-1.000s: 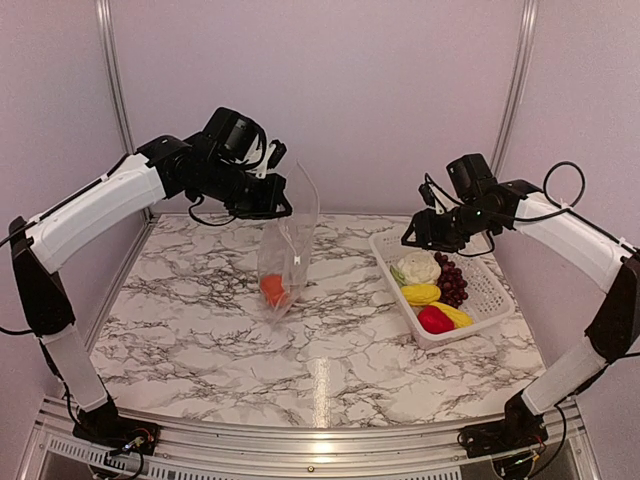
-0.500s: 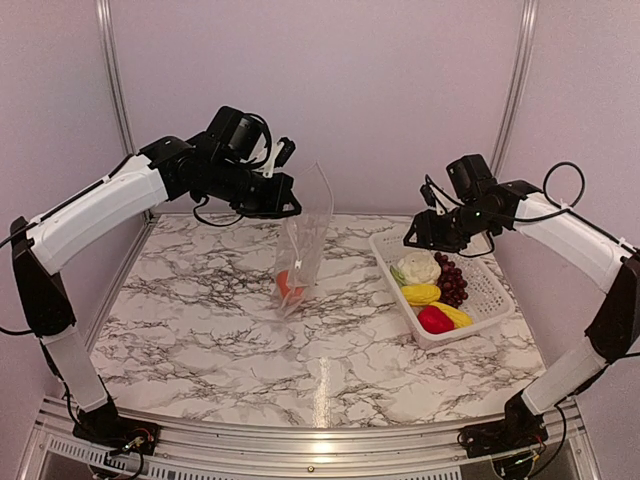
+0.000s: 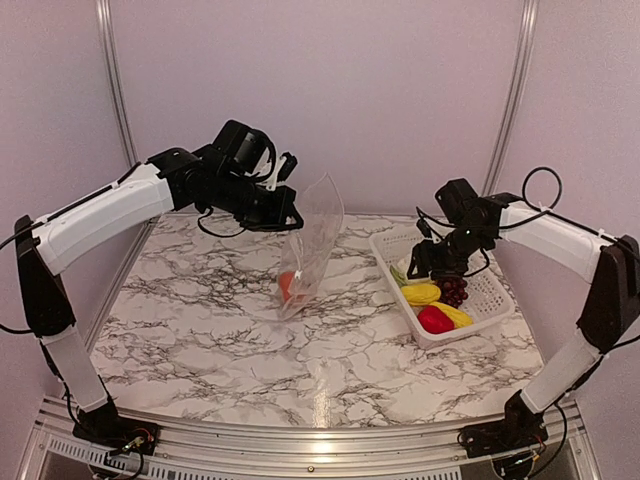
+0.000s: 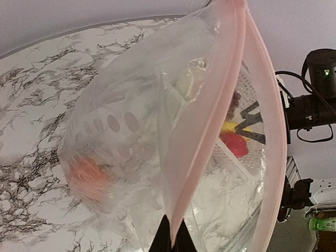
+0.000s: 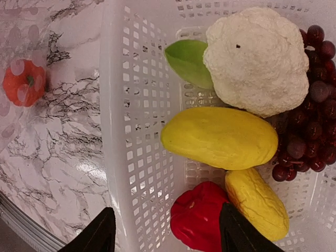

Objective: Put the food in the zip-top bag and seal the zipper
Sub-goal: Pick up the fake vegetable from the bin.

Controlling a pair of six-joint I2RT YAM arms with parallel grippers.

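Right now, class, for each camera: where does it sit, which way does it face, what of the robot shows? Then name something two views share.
Top: above and behind the bases, looking down on the table; left arm and right arm show.
Left wrist: on the left arm, looking along the held-up bag toward the basket; left fingers pinch the bag.
Right wrist: above the basket, looking down into it; open right fingers show.
Shared: both wrist views see the orange fruit in the bag.

Left arm stretches from lower left to upper centre of the top view, its tool (image 3: 288, 220) raised, fingers pinched on the zip-top bag (image 3: 320, 225) edge. Right arm bends in from the right, tool (image 5: 167, 209) angled down, fingers spread wide.
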